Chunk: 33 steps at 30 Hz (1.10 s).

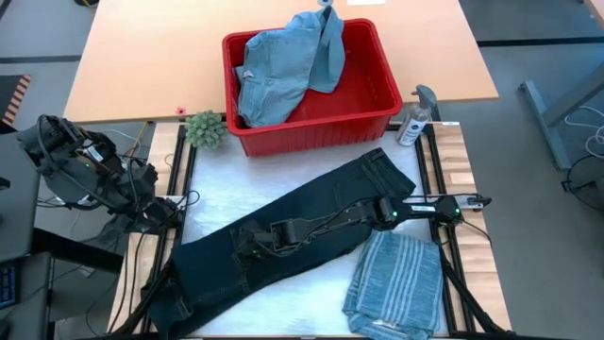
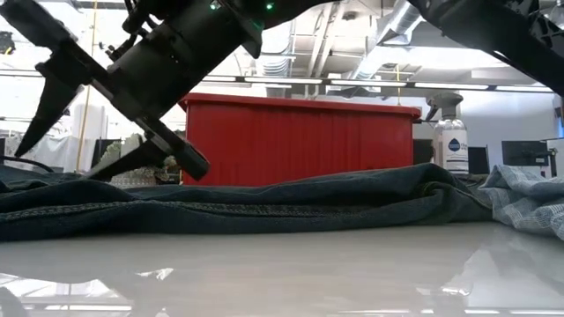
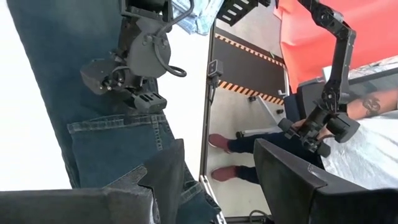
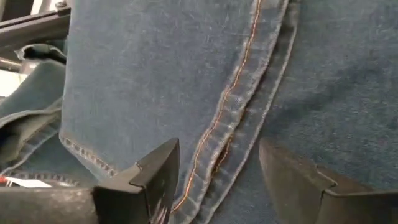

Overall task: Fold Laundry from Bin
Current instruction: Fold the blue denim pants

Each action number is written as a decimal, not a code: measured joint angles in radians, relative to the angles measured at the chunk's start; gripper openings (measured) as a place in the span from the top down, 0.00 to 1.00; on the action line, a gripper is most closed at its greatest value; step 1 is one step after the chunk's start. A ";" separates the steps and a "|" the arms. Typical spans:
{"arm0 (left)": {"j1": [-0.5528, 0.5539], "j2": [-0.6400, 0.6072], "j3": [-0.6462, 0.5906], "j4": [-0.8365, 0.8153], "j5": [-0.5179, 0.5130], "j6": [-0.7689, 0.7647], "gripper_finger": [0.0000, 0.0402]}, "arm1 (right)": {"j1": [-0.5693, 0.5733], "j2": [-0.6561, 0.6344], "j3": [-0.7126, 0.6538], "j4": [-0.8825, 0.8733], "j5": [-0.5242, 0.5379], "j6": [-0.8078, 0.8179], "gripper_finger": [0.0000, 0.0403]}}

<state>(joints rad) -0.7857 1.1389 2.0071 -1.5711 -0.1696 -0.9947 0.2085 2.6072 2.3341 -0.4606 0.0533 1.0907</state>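
The dark navy trousers (image 1: 311, 222) lie flat and slantwise on the white table top, from the near left to the far right. My right gripper (image 1: 249, 242) hangs open just above their middle, its fingers on either side of a stitched seam (image 4: 214, 140); the low view shows it (image 2: 115, 154) a little above the cloth. A folded blue-grey striped towel (image 1: 396, 283) rests at the near right. The red bin (image 1: 373, 90) stands at the far edge with light blue denim pieces (image 1: 283, 66) in it, one draped over its far rim. My left gripper (image 3: 217, 186) waits open, raised at the table's left.
A spray bottle (image 1: 415, 118) stands right of the bin and a small green plant (image 1: 205, 129) left of it. Black frame rails (image 1: 179, 179) run along both sides of the white top. A person's shoes (image 3: 221, 142) show on the floor beyond the table.
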 joint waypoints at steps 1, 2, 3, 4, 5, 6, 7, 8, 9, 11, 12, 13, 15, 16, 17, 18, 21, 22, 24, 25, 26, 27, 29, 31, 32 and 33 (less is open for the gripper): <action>0.000 0.000 0.000 0.000 0.000 0.001 0.55 | 0.000 0.000 0.000 0.001 0.012 -0.001 0.39; 0.000 0.000 0.000 0.000 0.000 0.001 0.55 | 0.001 0.000 0.000 0.003 0.022 -0.001 0.39; 0.000 0.000 0.000 0.000 0.000 0.002 0.55 | 0.001 0.001 0.000 0.008 0.025 -0.003 0.39; 0.000 0.000 0.000 0.000 0.000 0.003 0.55 | 0.001 0.013 0.001 0.027 0.025 -0.002 0.39; 0.000 0.000 0.000 0.000 0.000 0.003 0.55 | 0.001 0.025 0.003 0.060 0.023 0.001 0.39; 0.000 0.000 0.000 0.000 0.000 0.003 0.55 | 0.002 0.031 0.002 0.083 0.013 0.010 0.39; 0.000 0.000 0.000 0.000 0.000 0.002 0.55 | 0.003 0.038 -0.002 0.092 -0.001 0.017 0.39; 0.000 0.000 0.000 0.000 0.000 0.000 0.55 | 0.005 0.060 -0.001 0.117 -0.008 0.029 0.39; 0.000 0.000 0.000 0.000 0.000 -0.005 0.55 | 0.006 0.073 0.001 0.146 -0.013 0.039 0.39; 0.000 0.000 0.000 0.000 0.000 -0.013 0.55 | 0.006 0.075 0.002 0.149 -0.047 0.049 0.39; 0.000 0.000 0.000 0.000 0.000 -0.016 0.55 | 0.006 0.077 0.002 0.155 -0.064 0.058 0.40; 0.000 0.000 0.000 0.000 0.000 -0.017 0.55 | 0.006 0.078 0.002 0.158 -0.068 0.061 0.40; 0.000 0.000 0.000 0.000 0.000 -0.017 0.55 | 0.009 0.077 0.002 0.155 -0.068 0.051 0.41; 0.000 0.000 0.000 0.000 0.000 -0.016 0.55 | 0.009 0.076 0.002 0.156 -0.067 0.051 0.42; 0.000 0.000 0.000 0.000 0.000 -0.014 0.55 | 0.008 0.076 0.002 0.155 -0.068 0.057 0.44; 0.000 0.000 0.000 0.000 0.000 -0.012 0.55 | 0.004 0.076 0.002 0.152 -0.072 0.064 0.47; 0.000 0.000 0.000 0.000 -0.004 -0.012 0.55 | -0.002 0.076 0.019 0.136 -0.110 0.064 0.63; 0.000 0.000 0.000 0.000 -0.005 -0.012 0.55 | -0.002 0.076 0.019 0.140 -0.112 0.056 0.70; 0.000 0.000 0.000 0.000 -0.005 -0.011 0.55 | 0.003 0.072 0.021 0.155 -0.119 0.034 0.86; 0.000 0.000 0.000 0.000 -0.005 -0.011 0.55 | 0.005 0.064 0.020 0.146 -0.122 0.006 0.92; 0.000 0.000 0.000 0.000 -0.008 -0.011 0.55 | 0.008 0.056 0.020 0.146 -0.123 -0.014 0.94; 0.000 0.000 0.000 0.000 -0.010 -0.006 0.55 | 0.009 0.044 0.020 0.145 -0.122 -0.015 0.94; 0.000 0.000 0.000 0.000 -0.011 0.010 0.55 | 0.009 0.012 0.020 0.136 -0.131 -0.016 0.94; 0.000 0.000 0.000 0.000 -0.012 0.023 0.55 | 0.008 -0.010 0.022 0.181 -0.153 -0.025 0.94; 0.000 0.000 0.000 0.000 -0.013 0.026 0.55 | 0.006 -0.024 0.023 0.200 -0.166 -0.039 0.94; 0.000 0.000 0.000 0.000 -0.013 0.026 0.55 | 0.008 -0.037 0.022 0.215 -0.177 -0.049 0.94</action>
<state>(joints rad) -0.7857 1.1388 2.0071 -1.5711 -0.1830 -0.9688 0.2164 2.5705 2.3562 -0.2453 -0.1236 1.0414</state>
